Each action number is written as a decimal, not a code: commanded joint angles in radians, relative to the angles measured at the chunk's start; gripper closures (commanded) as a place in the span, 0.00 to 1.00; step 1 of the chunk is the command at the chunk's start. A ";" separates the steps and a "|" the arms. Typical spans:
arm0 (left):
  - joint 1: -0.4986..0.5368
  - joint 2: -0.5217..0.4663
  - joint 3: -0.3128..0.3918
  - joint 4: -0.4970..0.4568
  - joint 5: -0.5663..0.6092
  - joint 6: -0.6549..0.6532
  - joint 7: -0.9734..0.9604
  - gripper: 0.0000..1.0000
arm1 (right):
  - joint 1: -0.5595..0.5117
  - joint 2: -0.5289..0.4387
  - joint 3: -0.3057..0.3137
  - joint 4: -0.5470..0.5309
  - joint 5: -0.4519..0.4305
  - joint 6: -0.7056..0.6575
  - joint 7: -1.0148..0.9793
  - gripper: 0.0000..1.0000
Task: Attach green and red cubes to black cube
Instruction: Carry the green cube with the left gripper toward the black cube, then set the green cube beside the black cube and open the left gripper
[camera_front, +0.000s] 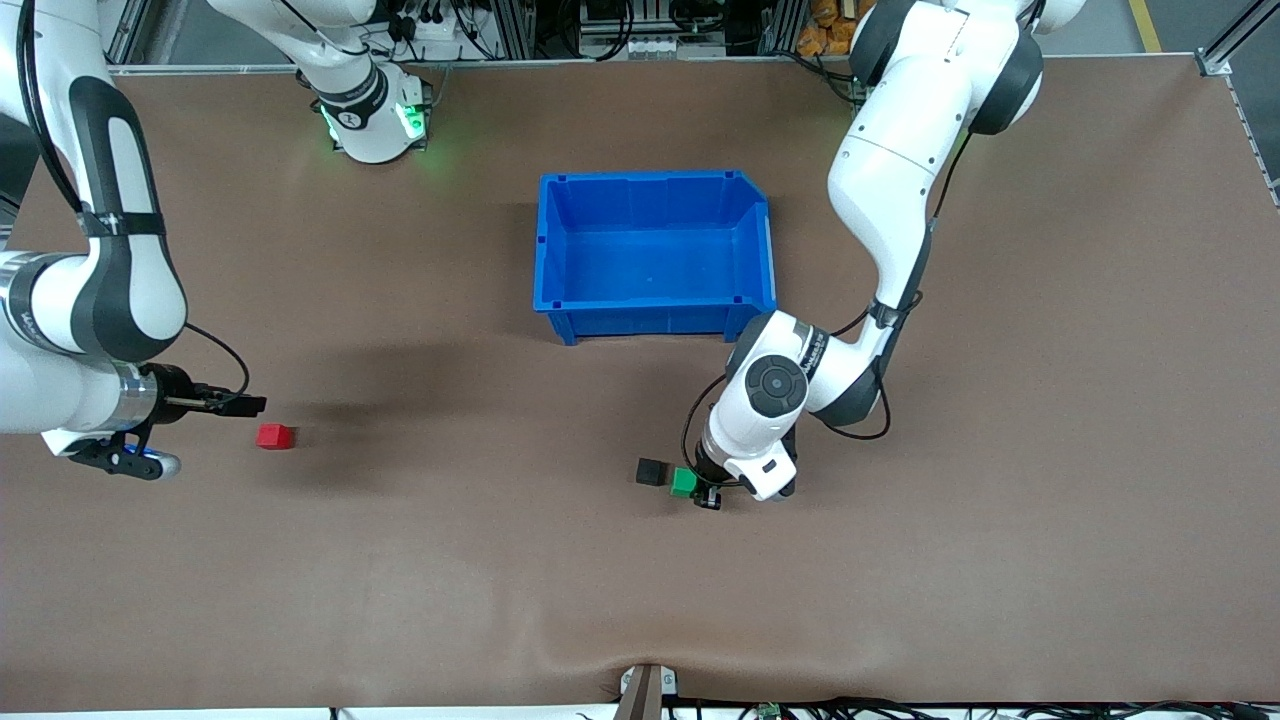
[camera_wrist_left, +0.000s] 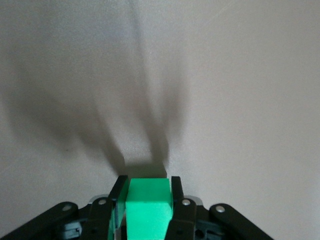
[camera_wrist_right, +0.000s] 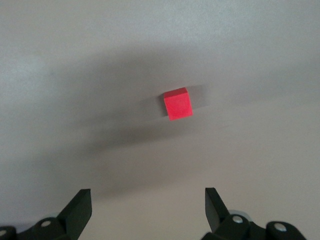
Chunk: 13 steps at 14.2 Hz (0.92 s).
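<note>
we see the right gripper (camera_front: 250, 405) near the worktop's edge at the right arm's end, its fingers (camera_wrist_right: 80, 210) spread wide and grasping nothing. just beside it, on the worktop (camera_front: 450, 560), sits the red cube (camera_front: 274, 436), a small plain bright red block with sharp edges, apart from the gripper and untouched.

toward the middle of the worktop stands the blue bin (camera_front: 560, 250), open-topped, with only its bare blue floor showing inside.

nearer the front camera than the bin lies the black cube (camera_front: 652, 471), small, matte and dark. just beside it we see the green cube (camera_front: 684, 482), bright green and plain, of the same size as the black one; whether the two touch we cannot tell. the left gripper (camera_wrist_left: 147, 192) is clenched on the green cube (camera_wrist_left: 148, 207), one finger (camera_wrist_left: 117, 195) pressed against each side of it.
</note>
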 joint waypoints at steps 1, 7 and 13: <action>-0.029 0.022 0.018 0.028 -0.013 -0.010 -0.042 1.00 | -0.026 0.022 0.016 0.000 0.011 0.035 0.005 0.00; -0.044 0.017 0.020 0.028 -0.010 -0.045 -0.085 1.00 | -0.029 0.059 0.016 0.000 0.010 0.078 -0.009 0.00; -0.058 -0.022 0.046 0.028 -0.012 -0.174 -0.135 1.00 | -0.029 0.088 0.016 0.000 0.005 0.119 -0.039 0.00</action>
